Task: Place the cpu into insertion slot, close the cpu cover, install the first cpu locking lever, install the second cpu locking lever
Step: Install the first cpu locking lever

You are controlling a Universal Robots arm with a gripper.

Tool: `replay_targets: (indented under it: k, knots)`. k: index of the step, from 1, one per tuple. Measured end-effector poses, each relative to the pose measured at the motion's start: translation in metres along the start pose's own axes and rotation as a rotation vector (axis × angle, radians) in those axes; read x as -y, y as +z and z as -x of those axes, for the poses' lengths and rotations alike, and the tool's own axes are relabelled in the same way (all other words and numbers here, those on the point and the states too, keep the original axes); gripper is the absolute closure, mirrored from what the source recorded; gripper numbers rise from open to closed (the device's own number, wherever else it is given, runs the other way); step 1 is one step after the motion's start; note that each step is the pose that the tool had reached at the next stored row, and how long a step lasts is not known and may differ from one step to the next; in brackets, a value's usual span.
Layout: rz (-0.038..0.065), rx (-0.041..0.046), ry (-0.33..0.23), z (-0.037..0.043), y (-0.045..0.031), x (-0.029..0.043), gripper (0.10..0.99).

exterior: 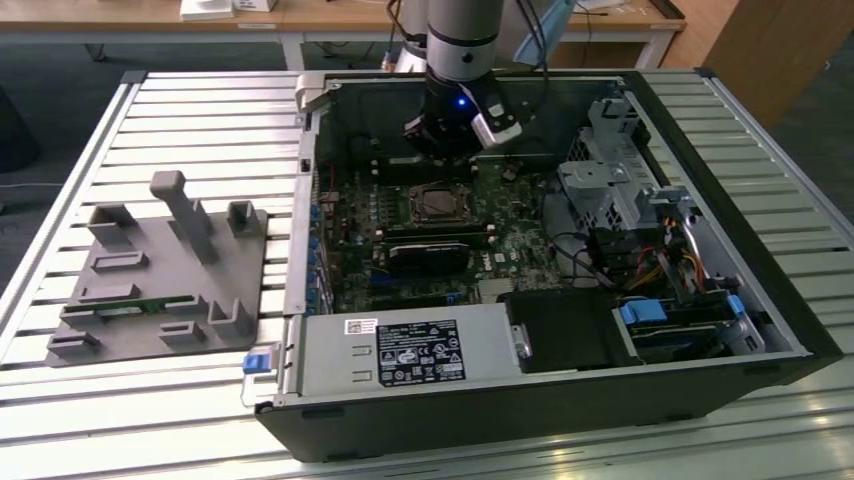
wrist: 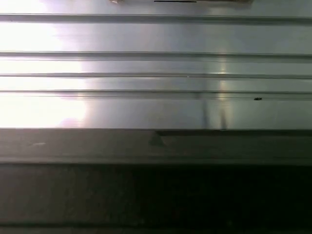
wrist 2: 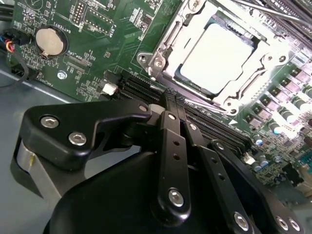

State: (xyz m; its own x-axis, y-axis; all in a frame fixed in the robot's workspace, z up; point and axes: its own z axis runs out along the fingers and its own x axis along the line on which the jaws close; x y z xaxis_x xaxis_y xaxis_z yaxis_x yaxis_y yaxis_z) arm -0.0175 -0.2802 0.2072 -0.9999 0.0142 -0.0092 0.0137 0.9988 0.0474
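Your arm (exterior: 465,40) comes down from the top centre of the exterior view into the open PC case (exterior: 694,330), which lies on its side on the slatted counter (exterior: 200,110). The gripper (exterior: 447,150) hangs just above the motherboard (exterior: 400,270), slightly up-frame of the slot (exterior: 437,204).

In the second wrist view, the gripper (wrist 2: 168,95) fills the lower half of the frame; its jaws look pressed together with nothing between them. The fingertips sit over the long black memory slots (wrist 2: 146,90), near the socket but apart from it.

The cpu (wrist 2: 219,53) lies upper right in that view, silver top up, seated in the slot (wrist 2: 187,84). The cover (wrist 2: 265,66) looks laid down around it, the chip showing through the cut-out. You cannot tell from here whether the levers are latched.

A coin cell (wrist 2: 49,41) sits upper left on the green board.

At the exterior view's left, a grey fixture (exterior: 160,270) rests on the counter. The first wrist view shows metal slats (wrist: 156,73) above a dark edge (wrist: 156,185).
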Motion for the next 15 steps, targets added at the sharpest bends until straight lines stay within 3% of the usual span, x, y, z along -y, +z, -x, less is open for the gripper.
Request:
replay_targets:
  k: [4,12,15]
  knots:
    - [-0.011,0.0002,0.0,0.0001,0.0033,0.0001,0.965]
    - [-0.059,0.0003,-0.001,0.0008,0.0082,0.0003,0.965]
    - [-0.062,-0.0009,-0.001,0.0014,0.0095,0.0001,0.965]
